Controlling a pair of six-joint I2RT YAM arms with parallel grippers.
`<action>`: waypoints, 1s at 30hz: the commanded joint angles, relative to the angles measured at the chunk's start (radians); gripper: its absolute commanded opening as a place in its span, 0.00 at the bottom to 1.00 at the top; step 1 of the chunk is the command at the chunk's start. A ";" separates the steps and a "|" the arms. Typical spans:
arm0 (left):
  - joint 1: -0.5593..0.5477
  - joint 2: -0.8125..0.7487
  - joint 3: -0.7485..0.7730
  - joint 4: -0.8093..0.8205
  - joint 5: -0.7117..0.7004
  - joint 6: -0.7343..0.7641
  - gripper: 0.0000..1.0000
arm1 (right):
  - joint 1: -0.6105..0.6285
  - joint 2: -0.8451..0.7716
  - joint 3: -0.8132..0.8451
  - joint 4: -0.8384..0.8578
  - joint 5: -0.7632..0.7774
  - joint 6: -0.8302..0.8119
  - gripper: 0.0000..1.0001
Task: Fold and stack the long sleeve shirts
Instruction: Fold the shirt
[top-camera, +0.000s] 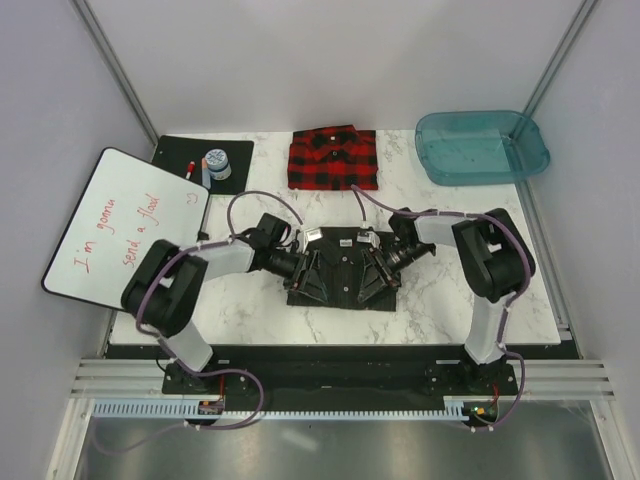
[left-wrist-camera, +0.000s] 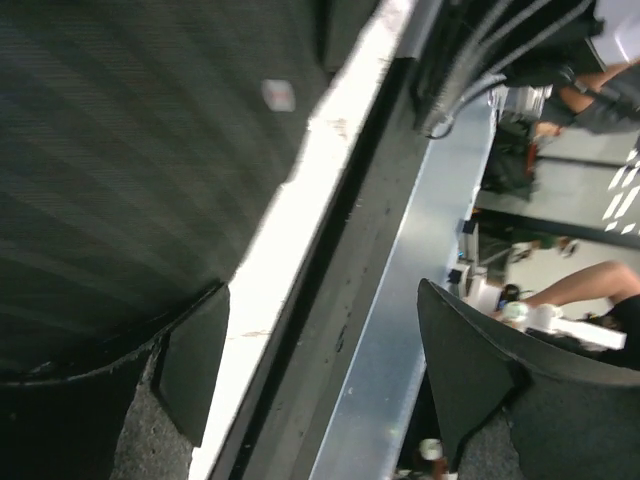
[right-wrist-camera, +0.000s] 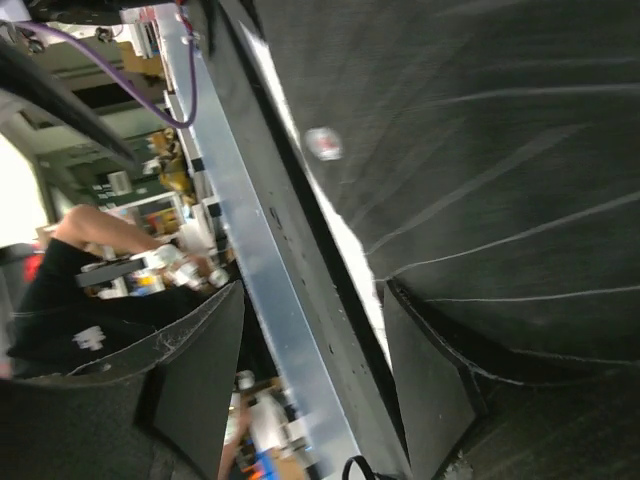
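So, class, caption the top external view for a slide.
Left gripper and right gripper, open, at the dark pinstriped shirt; folded red plaid shirt behind, teal tub far right.

Left gripper (left-wrist-camera: 322, 335) spread wide, one finger (left-wrist-camera: 195, 360) beside the dark pinstriped shirt (left-wrist-camera: 130, 150) (white table edge (left-wrist-camera: 300, 200) running between the fingers).

Lab test cell: white panel walls (top-camera: 330, 60), aluminium rails (top-camera: 330, 378), whiteboard (top-camera: 125, 225).

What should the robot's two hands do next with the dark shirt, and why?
Probably close the left gripper and right gripper, both open, on the dark shirt's sides to lift it. It already looks folded but lies apart from the folded red plaid shirt, so they are not yet stacked.
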 joint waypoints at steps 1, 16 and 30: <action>0.099 0.167 -0.016 0.138 0.037 -0.093 0.81 | -0.022 0.157 -0.011 -0.007 0.004 -0.075 0.65; 0.199 -0.034 0.150 -0.083 0.155 0.072 0.74 | -0.147 0.070 0.438 -0.522 0.067 -0.368 0.61; 0.330 0.462 0.406 0.219 -0.062 -0.241 0.54 | -0.213 0.530 0.810 -0.218 0.242 -0.161 0.49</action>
